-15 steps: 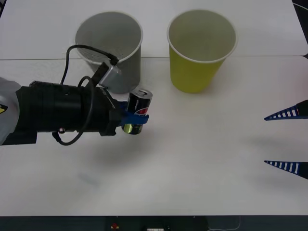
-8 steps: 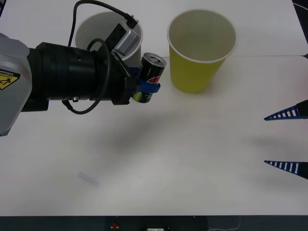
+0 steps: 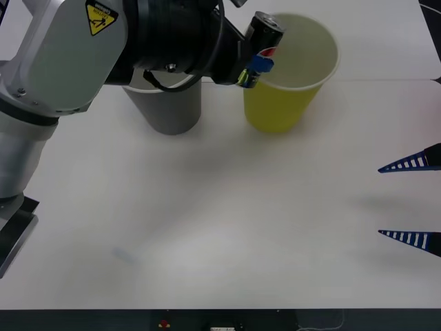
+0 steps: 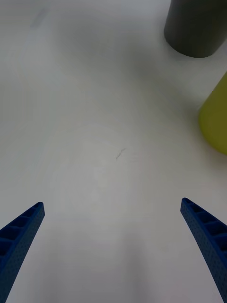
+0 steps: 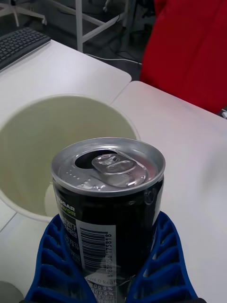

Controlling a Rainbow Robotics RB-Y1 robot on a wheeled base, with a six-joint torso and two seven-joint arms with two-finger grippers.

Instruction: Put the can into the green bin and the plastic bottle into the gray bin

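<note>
My left gripper is shut on the can, a small black can with a silver top, holding it in the air at the left rim of the green bin. In the left wrist view the can sits between the blue fingers, with the green bin's open mouth just beyond it. The gray bin stands left of the green one, partly hidden under my left arm. My right gripper hangs open at the table's right edge. The plastic bottle is out of view.
The white table spreads in front of both bins. The right wrist view looks over bare tabletop toward the gray bin and the green bin's side. A red chair stands beyond the table, and a keyboard lies on the table's far edge.
My left arm has lifted the can from in front of the gray bin and carried it up and right to the green bin's rim. The right gripper has not moved.
</note>
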